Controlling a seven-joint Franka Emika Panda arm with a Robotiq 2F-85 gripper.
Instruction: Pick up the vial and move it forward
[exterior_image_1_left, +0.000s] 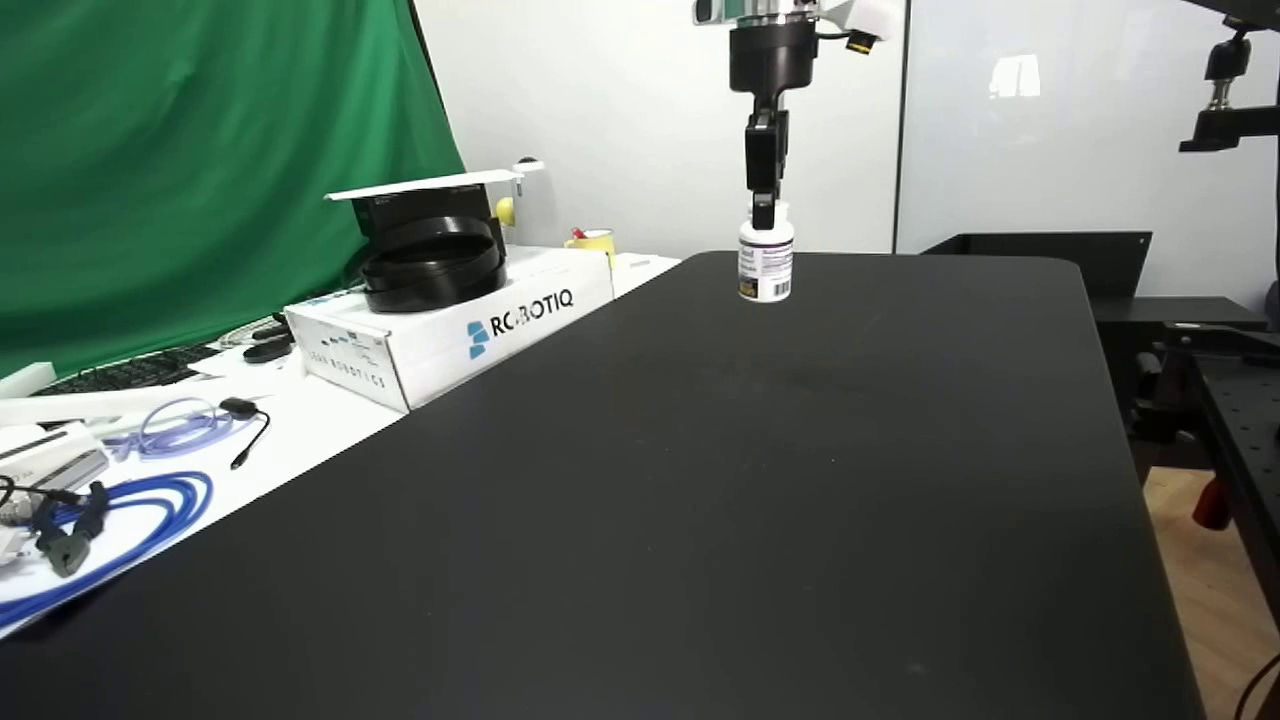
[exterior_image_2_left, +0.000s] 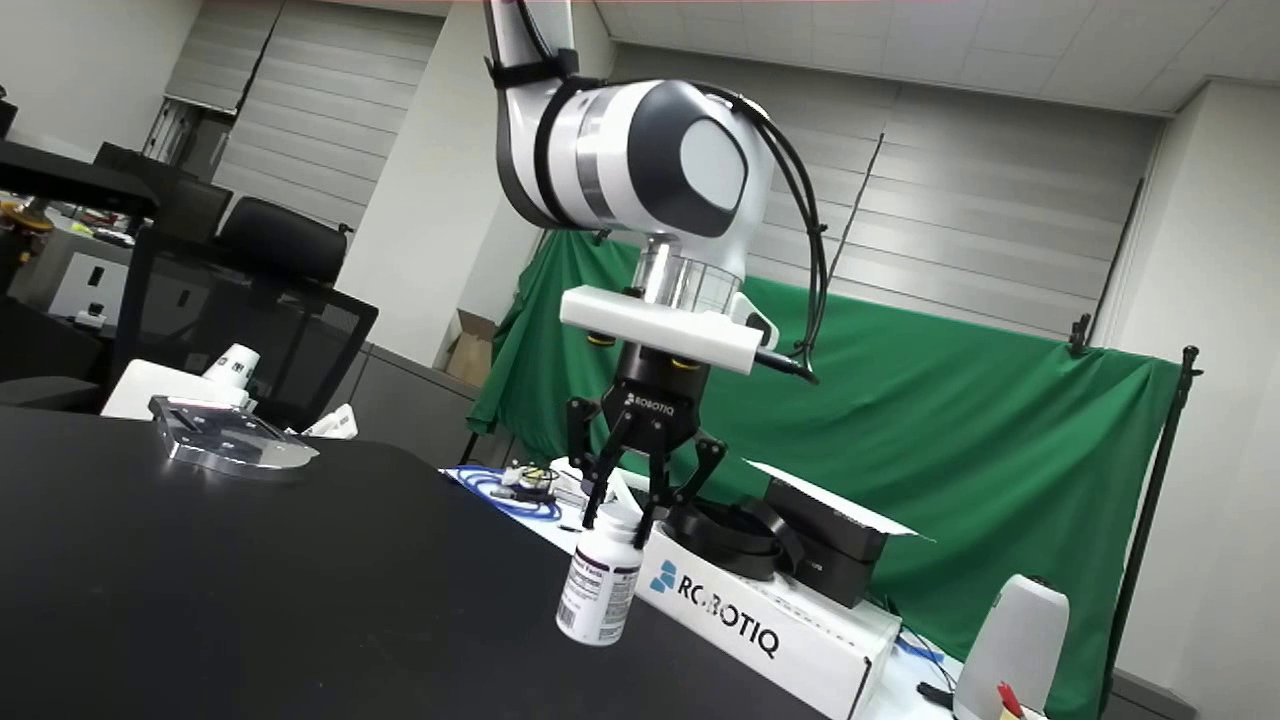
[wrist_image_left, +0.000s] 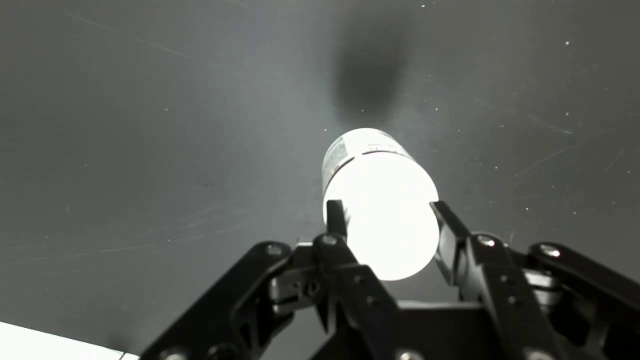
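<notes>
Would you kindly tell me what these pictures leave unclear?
Vial, in both exterior views: fine print too small.
Cap, wrist view: detail washed out by glare.
Arm, in an exterior view: cut off by the top edge.
Yellow mug, in an exterior view: base hidden by the white box.

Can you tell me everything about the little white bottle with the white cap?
The small white cylindrical bottle looks like plastic, with a round white cap that glares too brightly in the wrist view to show detail. Its white label has a dark band, small print and a barcode. The black two-fingered tool grips its top from both sides. The bottle hangs roughly upright, well above the flat black tabletop.
</notes>
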